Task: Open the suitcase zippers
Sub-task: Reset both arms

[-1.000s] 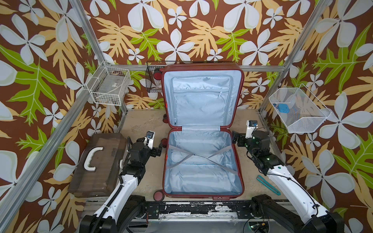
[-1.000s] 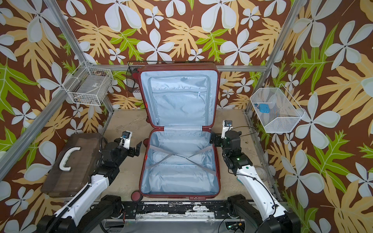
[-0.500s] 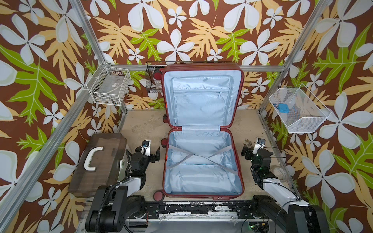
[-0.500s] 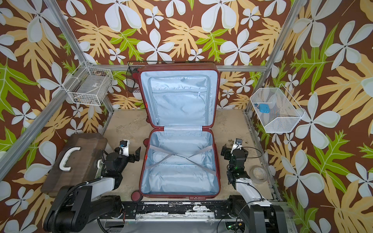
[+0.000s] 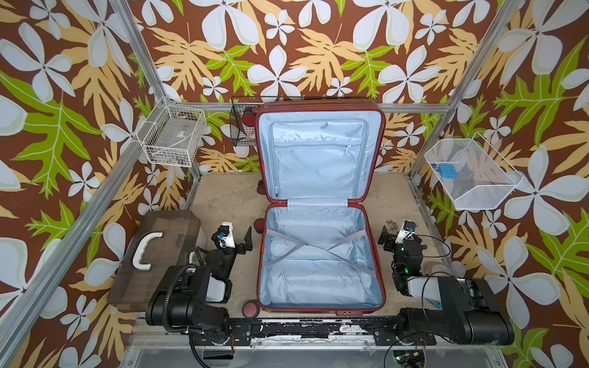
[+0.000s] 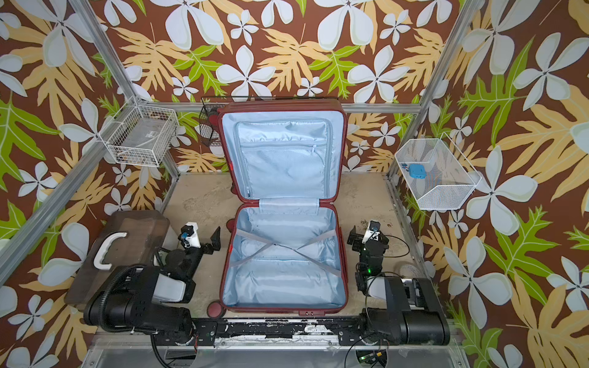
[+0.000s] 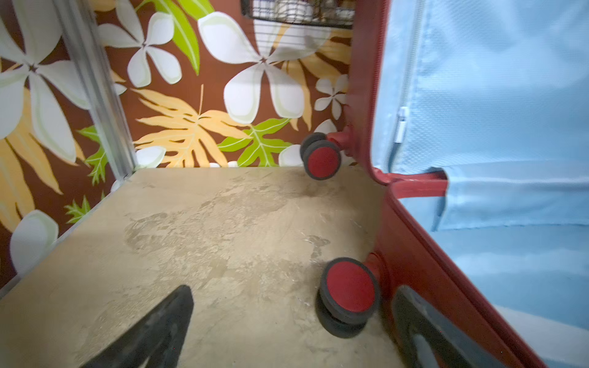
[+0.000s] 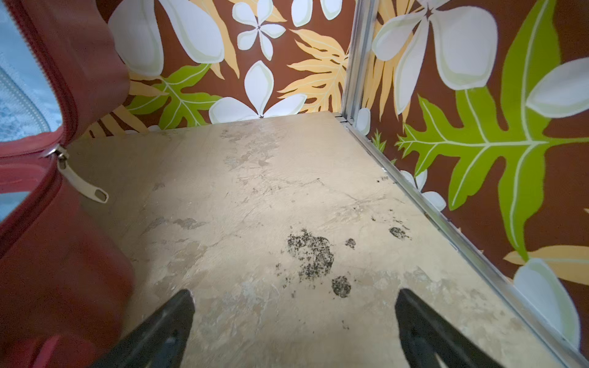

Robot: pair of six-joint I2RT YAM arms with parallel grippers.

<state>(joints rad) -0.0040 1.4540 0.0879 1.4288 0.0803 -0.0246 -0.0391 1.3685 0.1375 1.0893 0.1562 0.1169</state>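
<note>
Suitcase [image 5: 318, 277] is shown in both top views lying wide open between the left gripper [image 5: 234, 242] and right gripper [image 5: 396, 237], both spread wide and empty; its glossy red shell is judged stiff and heavy, its pale blue lining soft. In the left wrist view a black-rimmed red wheel [image 7: 349, 288] is seen between the fingers. In the right wrist view the zipper [image 8: 68, 105] ends in a slick metal pull tab [image 8: 81, 183] ahead of the suitcase-side finger, judged the part to be pinched.

Suitcase [image 5: 319, 313] wide open, blue lining [image 5: 315, 165] showing.
</note>
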